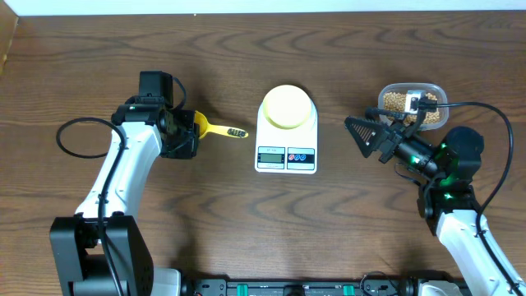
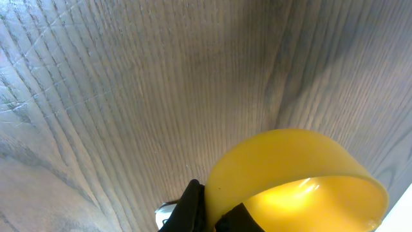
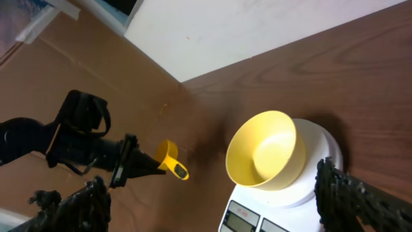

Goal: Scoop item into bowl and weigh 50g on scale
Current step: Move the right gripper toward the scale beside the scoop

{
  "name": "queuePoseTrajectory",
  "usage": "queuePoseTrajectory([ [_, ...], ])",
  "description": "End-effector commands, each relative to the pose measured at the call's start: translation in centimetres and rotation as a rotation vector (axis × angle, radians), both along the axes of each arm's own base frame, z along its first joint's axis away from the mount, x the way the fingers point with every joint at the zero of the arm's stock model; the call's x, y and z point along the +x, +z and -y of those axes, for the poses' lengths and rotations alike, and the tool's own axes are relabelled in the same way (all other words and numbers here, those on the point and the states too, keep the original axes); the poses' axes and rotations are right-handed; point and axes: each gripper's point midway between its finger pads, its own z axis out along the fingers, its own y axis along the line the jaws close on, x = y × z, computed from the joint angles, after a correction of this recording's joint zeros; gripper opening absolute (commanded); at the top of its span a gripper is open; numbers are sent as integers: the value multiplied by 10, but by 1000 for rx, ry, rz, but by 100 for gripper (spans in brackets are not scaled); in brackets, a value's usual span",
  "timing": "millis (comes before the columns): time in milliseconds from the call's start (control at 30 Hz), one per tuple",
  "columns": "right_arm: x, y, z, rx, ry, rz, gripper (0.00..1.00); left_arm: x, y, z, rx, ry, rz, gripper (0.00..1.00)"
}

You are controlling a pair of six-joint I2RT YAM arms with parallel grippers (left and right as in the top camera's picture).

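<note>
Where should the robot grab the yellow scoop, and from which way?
By its cup end, coming straight down from above. The yellow scoop is held up off the table, its slim handle pointing toward the scale; the left gripper is already holding its cup end.

You get even, soft light overhead; the left wrist view is blurred close-up, with glare inside the scoop (image 2: 302,193).

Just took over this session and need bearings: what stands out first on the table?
At centre, the small pale-yellow round bowl sits empty on the white flat digital scale. To its left, the left tool is at the cup end of a yellow plastic scoop. At far right, a clear plastic tub of tan beans lies partly under the open right tool.
</note>
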Motion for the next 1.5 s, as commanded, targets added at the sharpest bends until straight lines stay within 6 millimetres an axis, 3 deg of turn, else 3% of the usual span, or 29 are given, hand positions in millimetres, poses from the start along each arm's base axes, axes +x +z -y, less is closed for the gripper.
queuePoseTrajectory([
  [0, 3, 7, -4, 6, -6, 9, 99, 1, 6, -1, -3, 19, 9, 8],
  [400, 7, 6, -11, 103, -53, -113, 99, 0, 8, 11, -78, 19, 4, 8],
  [967, -6, 1, -68, 93, -34, -139, 99, -2, 14, 29, -191, 7, -5, 8],
  [1300, -16, -23, -98, 103, 18, -251, 99, -2, 14, 34, -190, -7, -2, 8],
  [1467, -20, -19, -115, 120, 79, -207, 99, -2, 15, 34, -190, -7, -1, 8],
])
